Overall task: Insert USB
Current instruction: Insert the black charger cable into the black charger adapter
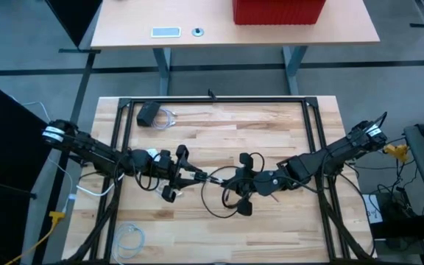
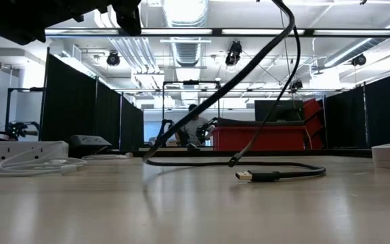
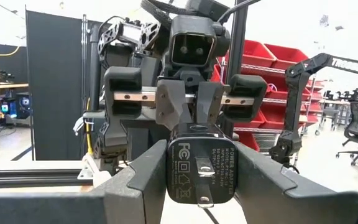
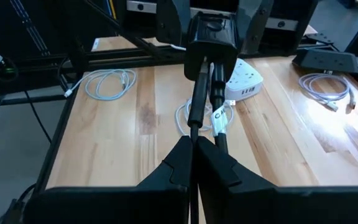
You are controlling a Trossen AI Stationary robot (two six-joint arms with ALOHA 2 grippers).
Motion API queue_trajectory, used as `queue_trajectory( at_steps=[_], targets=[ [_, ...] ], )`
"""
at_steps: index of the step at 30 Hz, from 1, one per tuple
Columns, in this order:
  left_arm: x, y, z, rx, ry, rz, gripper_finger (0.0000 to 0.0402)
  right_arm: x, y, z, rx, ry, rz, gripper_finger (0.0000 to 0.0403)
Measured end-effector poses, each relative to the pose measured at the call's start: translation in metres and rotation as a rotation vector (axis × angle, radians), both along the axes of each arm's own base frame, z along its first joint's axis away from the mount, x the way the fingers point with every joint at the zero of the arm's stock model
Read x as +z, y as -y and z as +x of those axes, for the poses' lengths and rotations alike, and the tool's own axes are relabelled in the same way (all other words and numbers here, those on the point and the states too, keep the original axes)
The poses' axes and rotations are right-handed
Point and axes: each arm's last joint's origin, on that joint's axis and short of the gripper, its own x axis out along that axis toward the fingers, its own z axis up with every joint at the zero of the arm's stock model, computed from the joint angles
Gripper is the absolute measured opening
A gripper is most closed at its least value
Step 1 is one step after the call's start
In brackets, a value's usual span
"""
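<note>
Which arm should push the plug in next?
Probably the right. Its claw is shut on the black cable, lined up with the charger that the left claw holds steady facing it.

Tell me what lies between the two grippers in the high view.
In the high view, a short run of black cable spans the gap between the left gripper holding the black power adapter and the right gripper. Below it is bare wooden table.
</note>
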Motion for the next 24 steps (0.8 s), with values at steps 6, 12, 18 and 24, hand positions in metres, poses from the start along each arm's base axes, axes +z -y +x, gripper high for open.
queue_trajectory(
  at_steps=[6, 12, 18, 24],
  targets=[
    [0.0, 0.0001, -0.0001, -0.001, 0.0, 0.0, 0.0147, 0.0032, -0.0002, 0.0004, 0.006, 0.009, -0.007, 0.0],
    [0.0004, 0.0001, -0.0002, -0.002, 0.004, -0.001, 0.0147, 0.0039, -0.0003, 0.0006, 0.008, 0.015, -0.011, 0.0],
    [0.0005, 0.0001, -0.0003, -0.004, 0.004, -0.001, 0.0147, 0.0082, -0.0021, 0.0011, 0.023, 0.042, -0.024, 0.0],
    [0.0002, 0.0002, -0.0002, -0.004, 0.0, 0.0, 0.0147, 0.0081, -0.002, 0.0009, 0.024, 0.038, -0.03, 0.0]
  ],
)
